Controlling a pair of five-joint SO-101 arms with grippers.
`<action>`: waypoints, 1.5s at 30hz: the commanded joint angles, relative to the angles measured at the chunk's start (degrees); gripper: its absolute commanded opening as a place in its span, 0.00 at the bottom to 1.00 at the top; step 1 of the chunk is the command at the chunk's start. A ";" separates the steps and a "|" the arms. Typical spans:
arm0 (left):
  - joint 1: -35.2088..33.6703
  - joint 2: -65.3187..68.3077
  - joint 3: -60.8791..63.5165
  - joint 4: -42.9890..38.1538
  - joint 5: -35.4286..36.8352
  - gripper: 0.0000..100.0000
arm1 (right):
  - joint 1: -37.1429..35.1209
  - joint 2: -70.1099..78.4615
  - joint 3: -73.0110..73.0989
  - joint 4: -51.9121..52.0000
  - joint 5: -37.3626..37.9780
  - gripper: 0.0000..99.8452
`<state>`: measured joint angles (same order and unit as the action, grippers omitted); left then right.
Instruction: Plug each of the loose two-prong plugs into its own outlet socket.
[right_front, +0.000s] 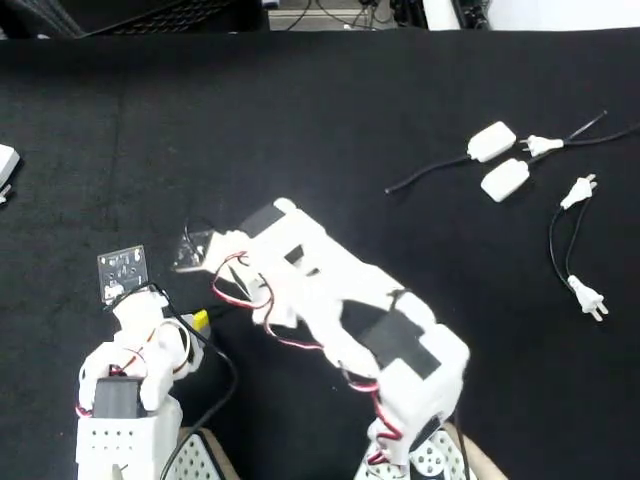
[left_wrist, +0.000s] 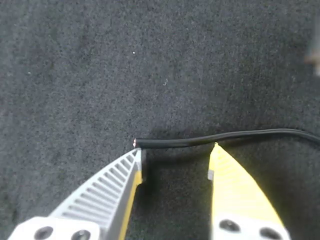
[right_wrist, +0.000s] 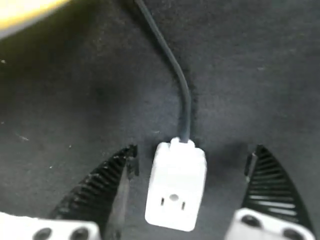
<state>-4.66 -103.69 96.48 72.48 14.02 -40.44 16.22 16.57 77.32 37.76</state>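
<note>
Jaws on both of your arms stand open. Your left gripper (left_wrist: 176, 148), at the near left of the black cloth table (right_front: 300, 120), has its white and yellow fingers just short of a black cable (left_wrist: 240, 135). That cable lies across just past the fingertips, its cut end beside the white one, and nothing is clamped. Your right gripper (right_wrist: 194, 150) sits on the arm that lies from the near right toward the left-centre. It straddles a white outlet socket (right_wrist: 175, 190) that lies flat on the cloth between the black fingers and touches neither. The socket's slotted face is turned toward the gripper's base, and its black cord (right_wrist: 172, 65) runs off the other way. Farther off, at the right, you have three loose two-prong plugs, well apart from both grippers. First comes the nearest plug (right_front: 588, 297), then the middle plug (right_front: 578, 190), with a black cord curving between the two. Beyond them the second socket (right_front: 505, 179) lies just nearer than the far socket (right_front: 491, 141), and the far plug (right_front: 543, 146) sits just beside that far socket.
</note>
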 joint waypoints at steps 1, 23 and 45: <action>0.04 -0.09 0.92 0.18 0.09 0.22 | 0.70 2.95 -2.24 -0.44 0.00 0.34; 0.04 -0.09 0.92 0.18 0.09 0.22 | 3.87 6.46 -3.03 -0.44 0.35 0.01; 0.04 -0.09 0.92 0.18 0.09 0.22 | 0.09 6.37 -42.51 23.47 -1.49 0.01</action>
<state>-4.75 -103.69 96.48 72.48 14.02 -42.81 23.52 -21.41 100.18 37.76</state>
